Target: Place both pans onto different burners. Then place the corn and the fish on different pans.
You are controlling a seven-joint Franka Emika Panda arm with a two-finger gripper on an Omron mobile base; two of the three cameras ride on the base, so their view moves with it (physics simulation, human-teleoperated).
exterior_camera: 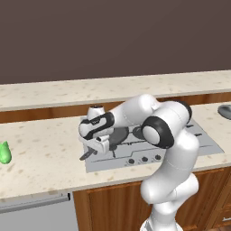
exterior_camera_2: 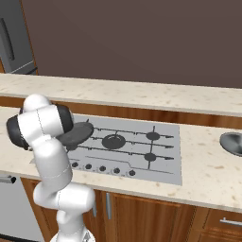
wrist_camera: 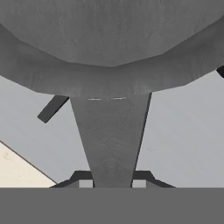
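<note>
Over the hob's [exterior_camera_2: 142,146] left burners, the end effector [exterior_camera: 90,151] is clamped on the black pan's [wrist_camera: 109,52] handle [wrist_camera: 111,135]; bare hob lies rightward, worktop [exterior_camera: 40,158] edge just left.

No text, label, brand, number or sign can be read anywhere. The flat grey hob [exterior_camera_2: 163,160] with small round knobs and the speckled beige stone counter [exterior_camera: 40,162] are seen unmarked.

We see the skillet [exterior_camera_2: 75,133] blocking the hob's [exterior_camera_2: 168,156] left burners; its centre and right burners stand open
</note>
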